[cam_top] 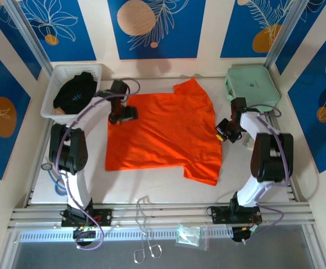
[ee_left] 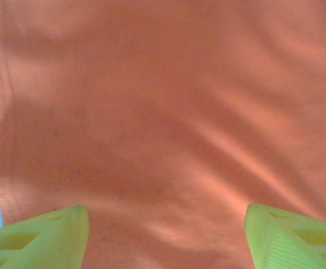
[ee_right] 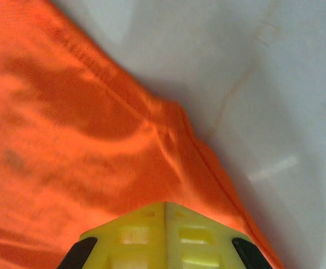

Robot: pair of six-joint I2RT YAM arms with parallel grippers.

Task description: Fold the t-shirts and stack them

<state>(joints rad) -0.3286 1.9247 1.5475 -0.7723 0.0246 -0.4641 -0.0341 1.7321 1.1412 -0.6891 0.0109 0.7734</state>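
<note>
Orange t-shirt (cam_top: pixel 163 131) lies flat on table (cam_top: pixel 151 191); judged light, limp, prone to bunching. Best pinched at hem corners. Left gripper (ee_left: pixel 165 218) spread above fabric; right gripper (ee_right: pixel 165 210) clenched at shirt's edge, pinch unconfirmed.

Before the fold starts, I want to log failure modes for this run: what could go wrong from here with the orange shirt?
The right pincer is shut right at the edge of the orange t-shirt; a thin bite, if any, could slip when lifted. The left pincer is open over flat cloth, so closing may bunch fabric instead of catching a corner. One-sided lifting would likely skew the fold.
</note>
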